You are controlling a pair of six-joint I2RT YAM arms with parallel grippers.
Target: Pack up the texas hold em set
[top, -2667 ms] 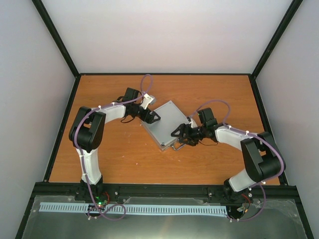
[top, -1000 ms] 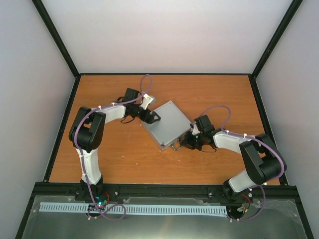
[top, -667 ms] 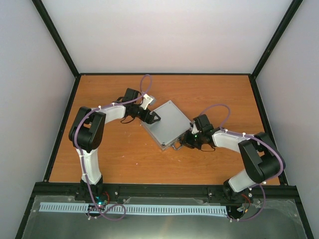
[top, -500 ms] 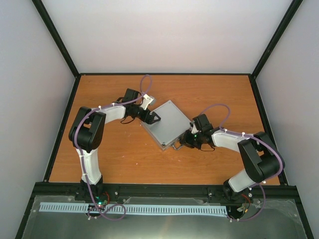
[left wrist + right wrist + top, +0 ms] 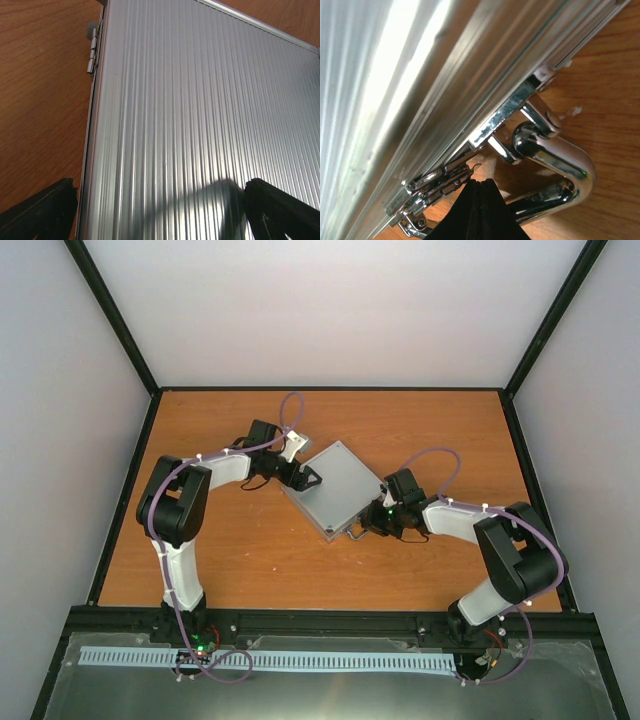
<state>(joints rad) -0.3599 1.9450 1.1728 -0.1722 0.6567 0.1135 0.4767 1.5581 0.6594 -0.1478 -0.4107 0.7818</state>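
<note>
Near the middle of the brown wooden table (image 5: 230,550) lies the silver case (image 5: 335,488). Its lid is down. The case sits turned like a diamond, with one corner pointing back toward the arms. Its top is shiny and has lots of thin lines running along it (they look a bit like tiny ridges).

The left gripper (image 5: 306,477) is at the left side of the case. That is the side with the small metal hinge (image 5: 91,42). The left wrist camera shows its two black fingers (image 5: 37,212) spread wide apart. One finger is off the edge, over the bare wood. The other finger is over the lid, and a dark shadow falls on the lid next to it. Nothing is held between them. It is hard to tell if either finger touches the case.

The right gripper (image 5: 370,524) is at the near right side of the case, where the handle (image 5: 555,162) is. The handle is shiny and bent, and it sticks out from the side of the case, low over the wood. The right wrist camera shows this gripper's fingers (image 5: 475,215) pressed together into one black point, with nothing between them. The point is just below the little latch (image 5: 432,187) and just to the left of the handle. It is too close to tell if the tip touches the latch.
</note>
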